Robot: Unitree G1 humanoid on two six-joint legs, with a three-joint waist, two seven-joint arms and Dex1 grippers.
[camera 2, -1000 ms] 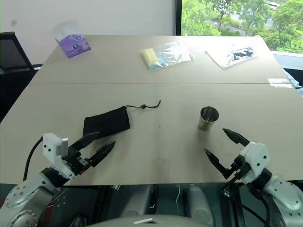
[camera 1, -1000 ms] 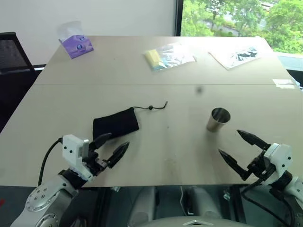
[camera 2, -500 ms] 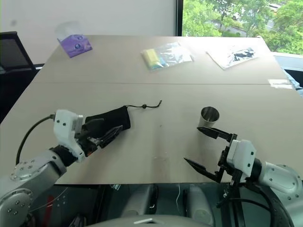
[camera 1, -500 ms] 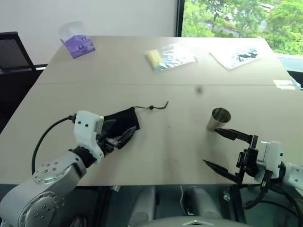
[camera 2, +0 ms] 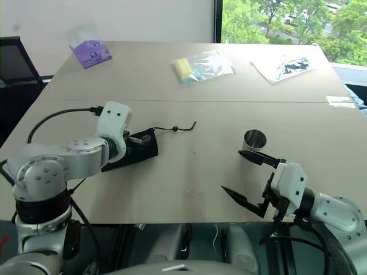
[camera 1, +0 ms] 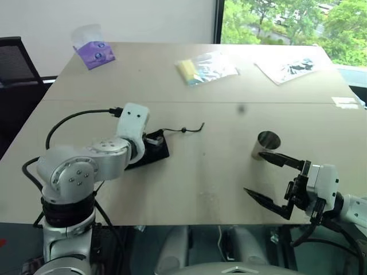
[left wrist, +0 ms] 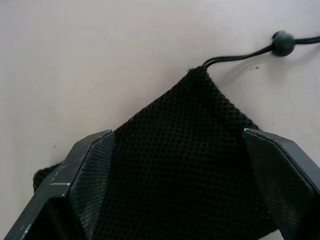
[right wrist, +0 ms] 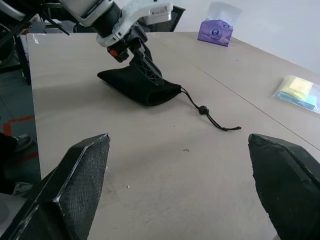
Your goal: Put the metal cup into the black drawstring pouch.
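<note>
Over the last second I have brought the left gripper (left wrist: 180,165) up from the lower left of the head view onto the black drawstring pouch (camera 1: 153,150), which lies left of centre on the table (camera 1: 189,189). In the left wrist view its jaws stand wide, one finger (left wrist: 85,170) on each side of the mesh near the mouth end; the cord and bead toggle (left wrist: 283,43) trail off just beyond. I cannot tell from these views whether the fingertips rest on the fabric or hang just above it. Nothing is gripped yet.

The right gripper (camera 1: 274,184), at lower right, has turned from a slanted pose to one finger above the other, jaws fully spread and empty. The metal cup (camera 1: 265,145) stands upright right of centre, untouched, just beyond the upper fingertip.

My judgement: neither approach is finished and neither grasp has begun. The pouch mouth lies flat and closed, so it needs pinching open before the cup can go in.
</note>
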